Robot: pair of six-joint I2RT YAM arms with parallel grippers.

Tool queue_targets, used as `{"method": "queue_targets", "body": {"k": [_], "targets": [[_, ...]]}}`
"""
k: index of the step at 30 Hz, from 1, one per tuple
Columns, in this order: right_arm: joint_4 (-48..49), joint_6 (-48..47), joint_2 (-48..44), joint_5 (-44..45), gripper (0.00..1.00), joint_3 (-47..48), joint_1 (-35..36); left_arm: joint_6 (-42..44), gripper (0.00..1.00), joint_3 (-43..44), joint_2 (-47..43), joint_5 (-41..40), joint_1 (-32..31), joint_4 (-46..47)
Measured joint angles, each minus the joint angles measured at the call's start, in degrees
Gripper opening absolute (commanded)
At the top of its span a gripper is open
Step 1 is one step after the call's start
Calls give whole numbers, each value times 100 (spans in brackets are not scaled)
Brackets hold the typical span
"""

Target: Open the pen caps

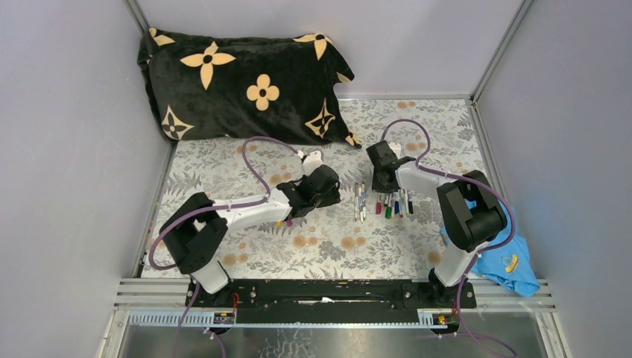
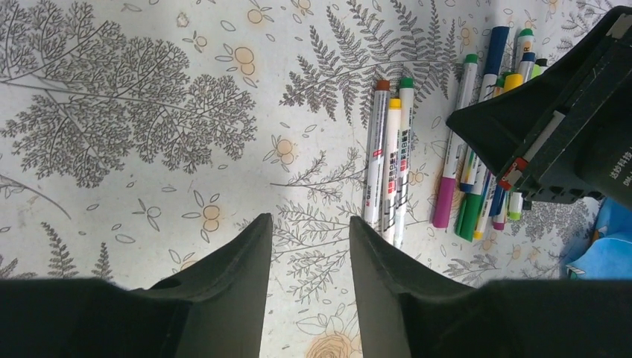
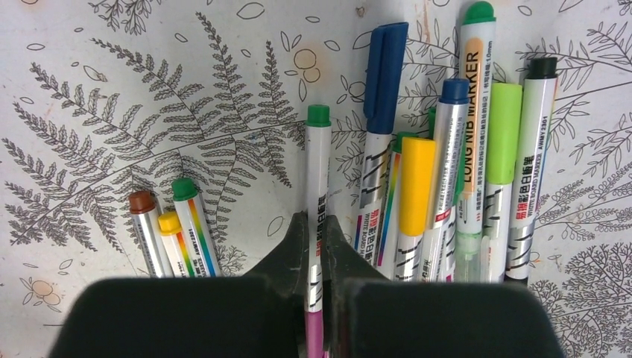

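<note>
A big black pillow [image 1: 238,82] lay at the back of the flowery table [image 1: 223,168], the left gripper [image 2: 311,224] hung with fingers spread just beside three pens [image 2: 389,156], and the right gripper [image 3: 317,224] pinched a green-tipped pen [image 3: 318,164] with its pink cap [image 2: 444,205] on.

Beside the pen cluster [image 3: 447,149], on its left, lie three pens [image 3: 173,231].

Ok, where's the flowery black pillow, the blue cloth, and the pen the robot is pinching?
black pillow [image 1: 237,83]: top external view, middle of its flowered cover.
blue cloth [image 1: 523,280]: top external view, plain blue fabric near its lower edge.
pinched pen [image 3: 318,173]: right wrist view, white barrel just below its green end.
</note>
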Motion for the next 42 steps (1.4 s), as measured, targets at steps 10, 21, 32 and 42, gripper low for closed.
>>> {"method": "queue_targets", "body": {"k": [10, 21, 32, 42], "targets": [[-114, 35, -1005, -385, 0, -203, 37, 153, 63, -942, -656, 619, 2, 778], [-166, 424, -1908, -564, 0, -199, 881, 92, 63, -1775, -1211, 1989, 0, 2197], [-181, 817, -1919, -527, 0, -162, 1582, -142, 61, -2090, -1458, 2367, -192, 2802], [-175, 1032, -1923, -391, 0, 37, 1873, -310, 50, -2214, -1458, 2378, -271, 2940]]}}
